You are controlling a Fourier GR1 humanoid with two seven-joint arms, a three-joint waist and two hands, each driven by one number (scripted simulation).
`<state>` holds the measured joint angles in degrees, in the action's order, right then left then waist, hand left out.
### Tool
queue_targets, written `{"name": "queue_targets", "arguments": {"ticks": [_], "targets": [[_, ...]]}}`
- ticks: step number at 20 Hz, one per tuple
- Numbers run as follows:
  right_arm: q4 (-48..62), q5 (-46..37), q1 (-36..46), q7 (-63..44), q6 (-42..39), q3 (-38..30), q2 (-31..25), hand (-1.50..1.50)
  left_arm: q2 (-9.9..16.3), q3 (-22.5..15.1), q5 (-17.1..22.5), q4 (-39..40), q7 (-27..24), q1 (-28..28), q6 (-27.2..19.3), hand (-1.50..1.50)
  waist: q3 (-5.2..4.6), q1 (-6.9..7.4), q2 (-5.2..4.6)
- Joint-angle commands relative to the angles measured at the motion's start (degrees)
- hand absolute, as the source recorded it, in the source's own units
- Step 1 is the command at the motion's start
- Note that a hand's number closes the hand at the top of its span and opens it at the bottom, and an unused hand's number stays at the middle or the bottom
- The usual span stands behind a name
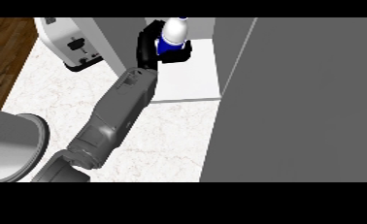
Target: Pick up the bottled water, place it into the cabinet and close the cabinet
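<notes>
Left hand [152, 43]: fingers curled round bottle [174, 33] (white, blue label), upright inside cabinet [193, 72] above its white shelf. Cabinet door [294, 102] open. Toaster [72, 43] on counter [172, 136], at left.

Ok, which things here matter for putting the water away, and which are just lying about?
Part of the job:
bottled water
left hand, curled round it
cabinet
cabinet door, open

Just there:
toaster
grey round thing at the left edge
</notes>
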<state>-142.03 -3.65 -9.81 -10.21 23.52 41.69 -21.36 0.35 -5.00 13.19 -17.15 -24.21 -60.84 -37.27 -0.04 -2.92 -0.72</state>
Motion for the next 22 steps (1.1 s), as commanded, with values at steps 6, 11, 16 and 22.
{"name": "queue_targets", "arguments": {"ticks": [6,11,16,22], "targets": [[-4.0,-0.2,-2.2,1.2,-0.7,0.7,-1.4,-1.50,-0.3,2.0,-0.9,7.8,-5.6,-0.5,-3.2,1.50,0.02,-1.35,-0.43],[-2.4,-0.4,-0.4,1.1,-1.0,1.2,-0.7,-1.50,-0.3,0.4,-3.9,12.4,-2.9,-4.0,-7.1,-1.50,0.00,-1.95,-0.73],[-1.9,1.7,-1.7,3.4,-2.1,0.2,-2.0,-1.50,0.2,-0.6,-5.5,14.4,-1.1,-4.8,-8.5,-1.50,0.04,-1.54,-0.69],[-4.6,-0.2,-3.0,2.6,-2.0,1.0,-4.0,-1.50,0.5,0.1,-5.3,13.9,-3.9,-2.2,-10.8,-1.50,-0.03,-1.71,-0.60]]}}
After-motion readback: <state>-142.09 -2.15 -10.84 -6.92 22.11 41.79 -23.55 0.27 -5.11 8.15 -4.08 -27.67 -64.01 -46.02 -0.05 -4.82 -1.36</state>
